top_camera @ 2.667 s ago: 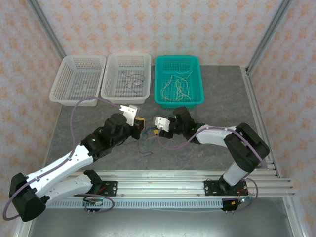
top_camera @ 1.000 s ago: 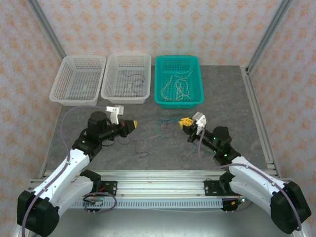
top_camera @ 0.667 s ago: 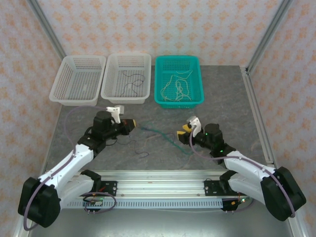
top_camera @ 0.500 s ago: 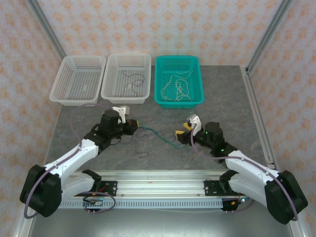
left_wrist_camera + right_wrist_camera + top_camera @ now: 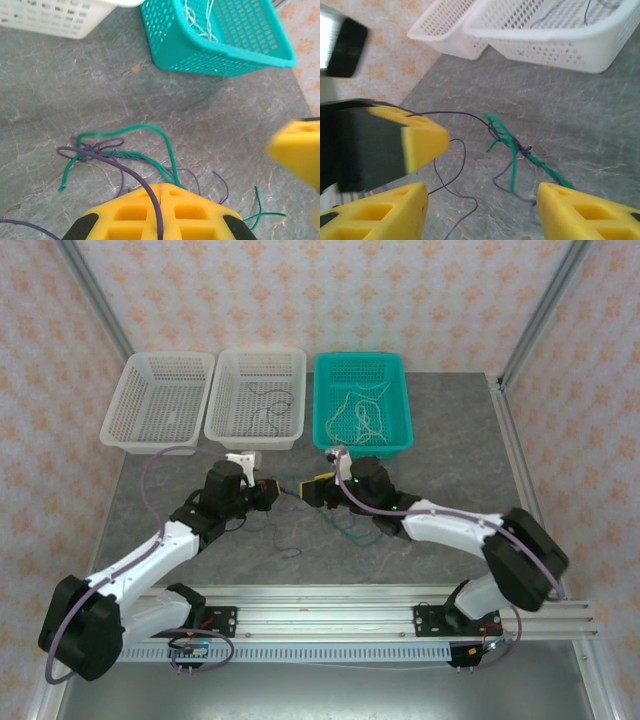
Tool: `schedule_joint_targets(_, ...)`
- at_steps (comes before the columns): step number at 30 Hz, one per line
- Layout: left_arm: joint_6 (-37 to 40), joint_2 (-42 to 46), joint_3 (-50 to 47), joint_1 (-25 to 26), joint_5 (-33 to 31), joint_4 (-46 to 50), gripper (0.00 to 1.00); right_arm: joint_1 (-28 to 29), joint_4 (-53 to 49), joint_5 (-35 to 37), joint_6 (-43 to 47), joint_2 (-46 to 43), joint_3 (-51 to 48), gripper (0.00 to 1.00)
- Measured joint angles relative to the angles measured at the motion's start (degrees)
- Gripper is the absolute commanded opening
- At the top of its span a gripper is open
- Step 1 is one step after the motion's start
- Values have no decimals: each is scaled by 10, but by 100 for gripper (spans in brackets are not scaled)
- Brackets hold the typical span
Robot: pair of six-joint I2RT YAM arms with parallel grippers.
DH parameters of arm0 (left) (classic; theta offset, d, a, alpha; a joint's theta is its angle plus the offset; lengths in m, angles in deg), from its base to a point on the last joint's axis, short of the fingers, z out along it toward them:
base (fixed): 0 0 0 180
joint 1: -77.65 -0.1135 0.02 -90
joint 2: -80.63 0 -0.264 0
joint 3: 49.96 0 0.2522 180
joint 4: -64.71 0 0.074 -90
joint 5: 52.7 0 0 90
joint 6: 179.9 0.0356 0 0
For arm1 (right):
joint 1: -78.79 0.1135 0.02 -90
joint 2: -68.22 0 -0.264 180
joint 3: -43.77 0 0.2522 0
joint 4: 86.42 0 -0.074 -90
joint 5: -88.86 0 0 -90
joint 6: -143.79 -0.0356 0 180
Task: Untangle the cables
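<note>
**Left Gripper Pinches a Purple Strand as the Right One Stands Apart Before the Knot**

Near the middle of the grey stone-patterned tabletop (image 5: 450, 470), the two arms point their tips at each other. They sit just in front of the teal plastic mesh basket (image 5: 362, 448).

The left gripper (image 5: 269, 489) has its yellow fingers pressed together. They are clamped on a thin dark purple wire (image 5: 159, 215), which runs out over the seam between them and curves away across the table. In the right wrist view the same strand leaves the left gripper's yellow tip.

The right gripper (image 5: 482, 215) faces it from close by. Its yellow fingers (image 5: 375, 212) are spread well apart with nothing between them.

The dark purple wire leads into a small knot lying flat on the tabletop, where it is twisted together with a thin green wire (image 5: 145, 126). The green one arcs out of the knot and back down toward the left gripper. More purple loops trail loose on the table nearer the arm bases.

Several cream-white wires (image 5: 360, 420) lie squiggled inside the teal basket. Beside it, the middle white plastic mesh basket (image 5: 250, 437) holds a few dark strands (image 5: 265, 405). A second white mesh basket (image 5: 150, 445) stands at the far left.
</note>
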Motion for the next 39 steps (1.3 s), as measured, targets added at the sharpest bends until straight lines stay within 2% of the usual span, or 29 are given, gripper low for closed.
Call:
schedule_joint_targets(7,7,31,0,0,0,4,0,7,25,-15,-28,99,37,60)
schedule_joint_targets(11,7,34,0,2,0,4,0,6,25,9,-30,129,56,71)
schedule_joint_targets(13,7,34,0,4,0,5,0,4,25,15,-32,138,67,71)
schedule_joint_targets(14,7,35,0,4,0,6,0,3,25,17,-33,145,75,68)
schedule_joint_targets(16,7,37,0,4,0,7,0,1,25,20,-34,161,95,55)
schedule_joint_targets(19,7,41,0,4,-2,8,0,-1,32,14,-36,186,117,23)
schedule_joint_targets(20,7,42,0,4,-5,10,0,-1,36,13,-37,193,119,4)
schedule_joint_targets(21,7,43,0,4,-10,15,0,-1,38,14,-38,196,119,0)
schedule_joint_targets(24,7,52,0,4,-41,39,0,-1,40,43,-49,194,113,0)
schedule_joint_targets(28,-9,73,6,-5,-123,104,0,-14,17,133,-82,144,63,0)
schedule_joint_targets(30,-26,84,6,-39,-142,132,0,-34,-20,184,-111,93,31,0)
schedule_joint_targets(33,-51,97,-3,-104,-131,143,0,-72,-63,229,-143,0,-13,0)
schedule_joint_targets(36,-64,100,-9,-125,-104,148,0,-88,-99,249,-164,-92,-42,0)
schedule_joint_targets(39,-73,100,-9,-151,-105,160,0,-141,-145,287,-184,-165,-69,0)
